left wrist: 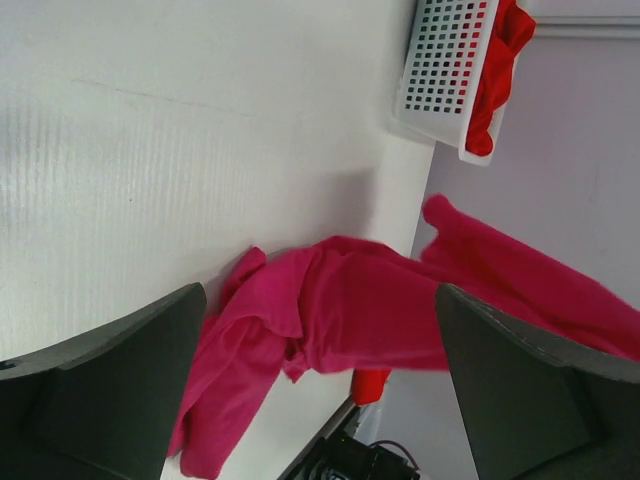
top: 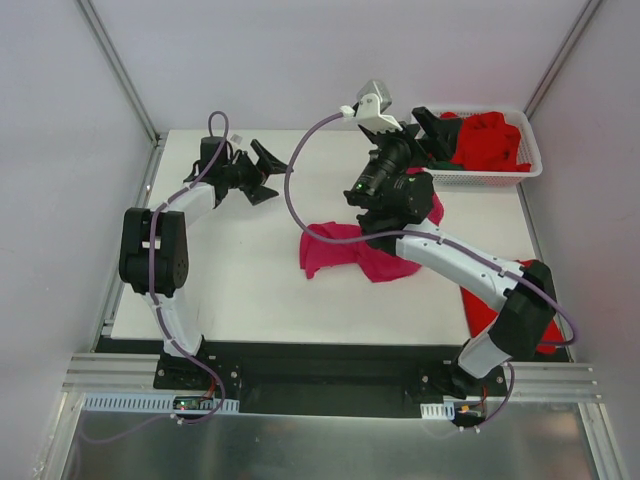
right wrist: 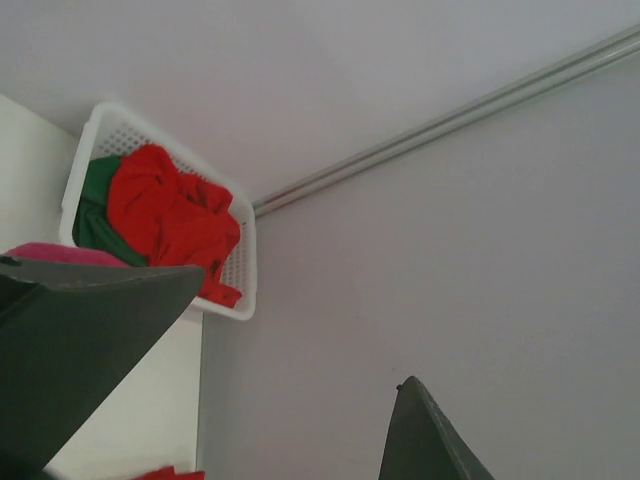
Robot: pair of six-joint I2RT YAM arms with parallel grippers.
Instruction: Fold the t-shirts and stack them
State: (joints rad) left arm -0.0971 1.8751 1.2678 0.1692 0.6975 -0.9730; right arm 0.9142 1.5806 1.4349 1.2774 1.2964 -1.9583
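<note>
Pink shirt (top: pixel 345 252): It lies in a crumpled heap on the table (top: pixel 240 290), in the middle, a bit to the right. It is not flat, so it looks pulled out to be folded, but no fold shows yet.

Basket (top: pixel 530 172): It sits at the far right corner of the table. It holds the shirts that wait their turn.

Red shirt in basket (top: pixel 490 138): It is bunched on top of the pile. All of it lies inside the rim.

Green shirt (right wrist: pixel 92 205): It is tucked in the basket beside the red one. Only a bit shows.

Other red shirt (top: pixel 482 310): It lies at the near right edge of the table, partly hidden behind the right arm. It may be the start of the stack, but I cannot tell if it is folded.

Left gripper (top: pixel 258 170): Its fingers are spread wide and hold nothing. It is up above the far left of the table, well apart from the pink shirt.

Left arm pose: It bends up at the elbow and reaches to the back, with its camera looking at the pink shirt.

Right gripper (top: pixel 432 130): Its fingers are wide apart with nothing between them. It is lifted high, near the basket.

Right arm pose: It stretches from the near right, over the pink shirt, and tips up toward the wall.

Next job, my guess: Spread the pink shirt out flat first.
</note>
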